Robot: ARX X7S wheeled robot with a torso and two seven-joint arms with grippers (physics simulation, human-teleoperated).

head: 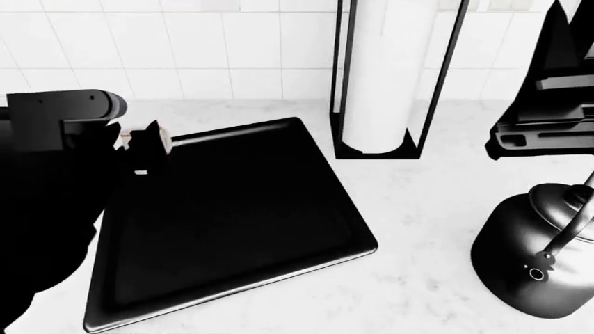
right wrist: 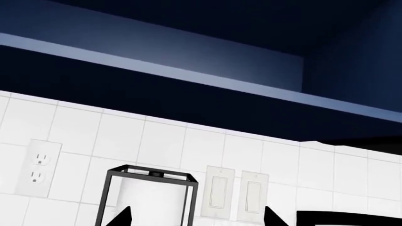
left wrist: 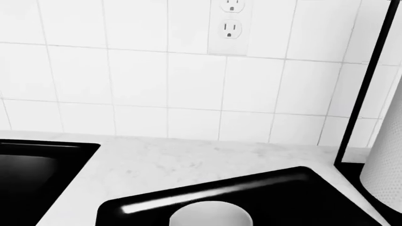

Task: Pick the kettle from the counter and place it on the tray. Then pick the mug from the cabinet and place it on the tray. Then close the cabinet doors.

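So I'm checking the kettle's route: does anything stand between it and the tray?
Nothing visible does. In the head view the kettle stands on the counter to the right of the tray, with only bare worktop between them. The paper towel holder stands farther back, off that line.

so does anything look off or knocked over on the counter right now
Nothing stands out. The kettle stands upright on the counter, beside the tray rather than on it. The paper towel roll is upright in its frame.
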